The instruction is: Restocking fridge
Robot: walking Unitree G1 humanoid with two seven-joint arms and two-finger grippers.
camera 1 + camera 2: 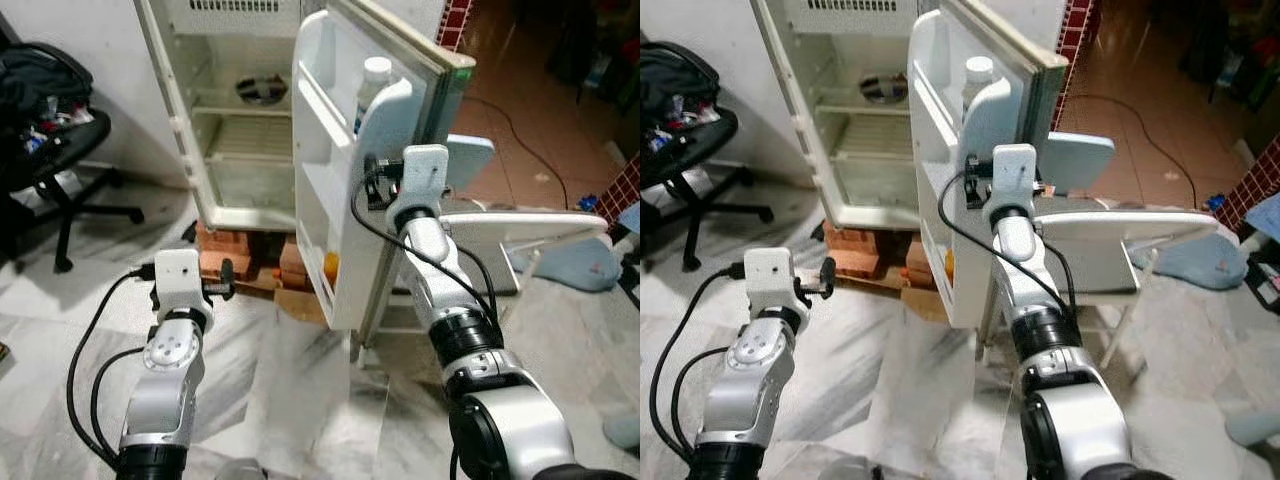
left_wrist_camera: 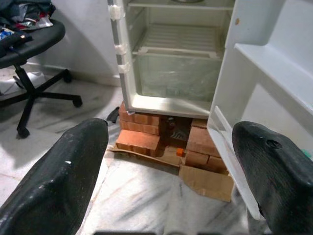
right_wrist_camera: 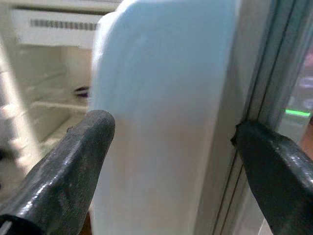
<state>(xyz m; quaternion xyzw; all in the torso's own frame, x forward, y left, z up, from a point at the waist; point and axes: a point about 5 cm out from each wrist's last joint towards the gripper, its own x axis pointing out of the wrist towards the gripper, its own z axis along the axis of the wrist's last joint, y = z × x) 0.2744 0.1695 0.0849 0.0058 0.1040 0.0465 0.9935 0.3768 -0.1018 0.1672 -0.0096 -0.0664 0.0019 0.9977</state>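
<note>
Right gripper [image 3: 171, 161] fingers spread around edge of open fridge door; left gripper [image 2: 171, 171] fingers spread, facing bricks [image 2: 142, 139].

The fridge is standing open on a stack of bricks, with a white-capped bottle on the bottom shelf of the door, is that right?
Not quite. The fridge is open and does stand on bricks, but the white-capped bottle sits in the top shelf of the door, not the bottom one. The left eye view shows it, just above the right gripper.
</note>
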